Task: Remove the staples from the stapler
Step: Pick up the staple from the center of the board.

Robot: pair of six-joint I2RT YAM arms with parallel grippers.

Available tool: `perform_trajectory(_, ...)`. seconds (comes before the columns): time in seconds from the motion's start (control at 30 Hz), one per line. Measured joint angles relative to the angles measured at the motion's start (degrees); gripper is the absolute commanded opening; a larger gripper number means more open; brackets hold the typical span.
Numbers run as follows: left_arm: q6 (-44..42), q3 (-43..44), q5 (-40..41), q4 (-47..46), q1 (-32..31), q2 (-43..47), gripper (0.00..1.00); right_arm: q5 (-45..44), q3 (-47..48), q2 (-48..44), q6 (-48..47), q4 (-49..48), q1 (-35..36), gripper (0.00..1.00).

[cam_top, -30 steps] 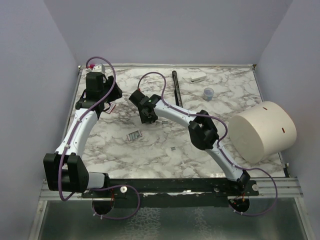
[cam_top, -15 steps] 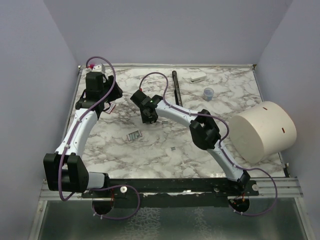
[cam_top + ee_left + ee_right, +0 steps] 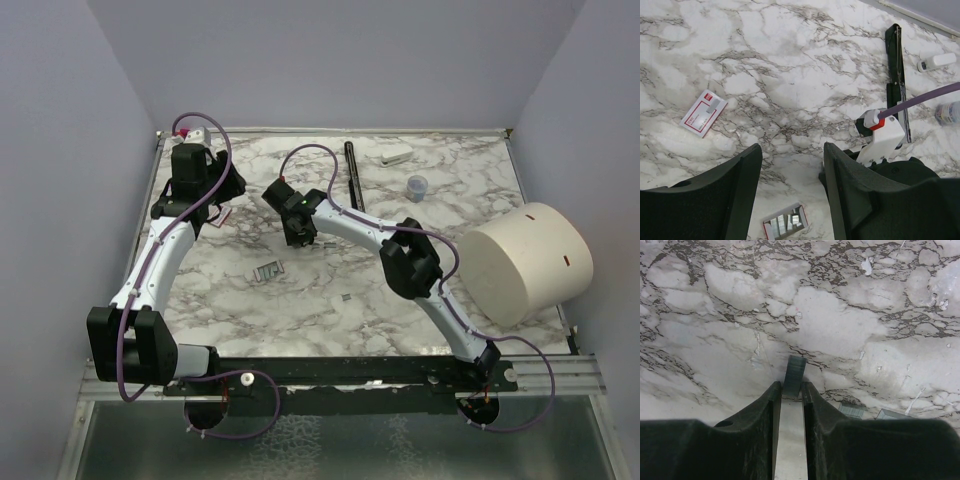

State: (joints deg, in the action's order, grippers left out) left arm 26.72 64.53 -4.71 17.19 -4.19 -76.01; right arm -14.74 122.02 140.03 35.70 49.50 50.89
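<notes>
L hand (image 3: 791,152) hangs over the far-left part of the table (image 3: 805,65), wrist pitched down, fingers apart w/ nothing between. It's prob. just parked, since the stapler (image 3: 704,113) lies flat nearby, untouched. Nearer the bases, a red-edged open box of staples (image 3: 785,224) sits on the marble, so unloading looks partly done. R arm (image 3: 400,260) reaches in across the middle, elbow bent. R hand (image 3: 791,386) is low, tips pinched on a thin grey strip (image 3: 795,368), likely staples, stood on edge vs. the table. Can't tell if it's being picked up or set down. Beyond, apart, lies a long black bar (image 3: 354,175).
</notes>
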Motion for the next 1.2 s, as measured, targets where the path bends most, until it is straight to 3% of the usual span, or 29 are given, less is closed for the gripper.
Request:
perform_trajectory(0.2, 0.0, 0.0, -0.02, -0.02, 0.0, 0.0, 0.56, 0.09, -0.83, -0.46, -0.44, -0.66, -0.04, 0.15)
perform_trajectory(0.83, 0.02, -0.07, -0.44, -0.07, 0.0, 0.0, 0.56, 2.49, -8.96, -5.64, -2.91, -6.27, -0.39, 0.17)
perform_trajectory(1.2, 0.0, -0.39, -1.49, -0.92, 0.0, 0.0, 0.56, 7.1, -23.23, -20.81, -3.5, -16.83, -1.2, 0.17)
